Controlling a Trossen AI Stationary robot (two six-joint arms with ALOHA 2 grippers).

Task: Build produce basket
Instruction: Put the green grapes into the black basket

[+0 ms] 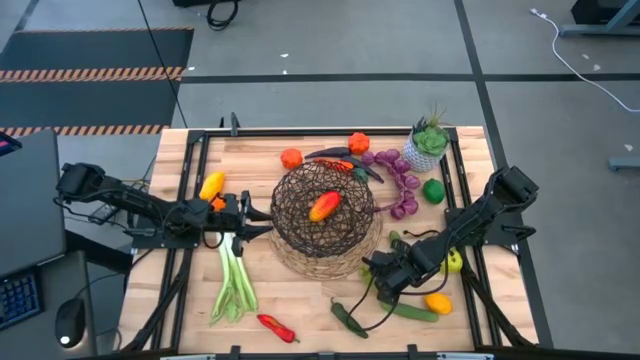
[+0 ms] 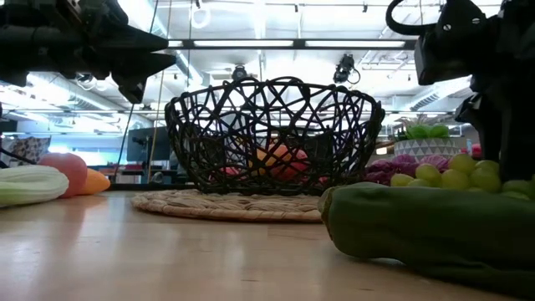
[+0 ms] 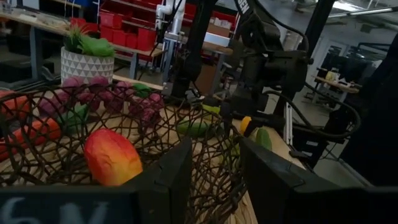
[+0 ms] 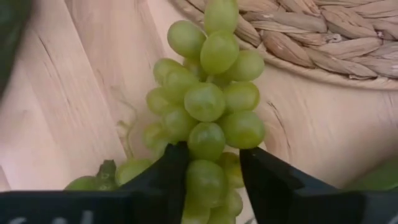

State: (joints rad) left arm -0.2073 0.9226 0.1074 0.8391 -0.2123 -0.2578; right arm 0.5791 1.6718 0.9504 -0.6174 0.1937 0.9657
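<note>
Grapes caught between the right gripper's fingers at the table's near right.

Green grapes (image 4: 205, 112) lie on the table (image 1: 300, 300) just outside the basket's tan wicker base, and the right gripper (image 1: 383, 272) is down over them with its fingers (image 4: 168, 174) pressed against the lower grapes of the bunch on both sides. Near it, toward the near right corner, lie a dark cucumber (image 1: 412, 311), a yellow pepper (image 1: 438, 303) and a yellow-green apple (image 1: 455, 262); the leek (image 1: 233, 285) and a red pepper (image 1: 276, 326) lie near the front edge at left. The basket (image 1: 325, 215) sits mid-table holding one red-and-yellow mango (image 1: 323, 206). The left gripper (image 1: 262, 222) hovers at its left rim, fingers parted and empty. Purple grapes (image 1: 400, 180) and a potted plant (image 1: 428, 145) stand by the far right corner.
</note>
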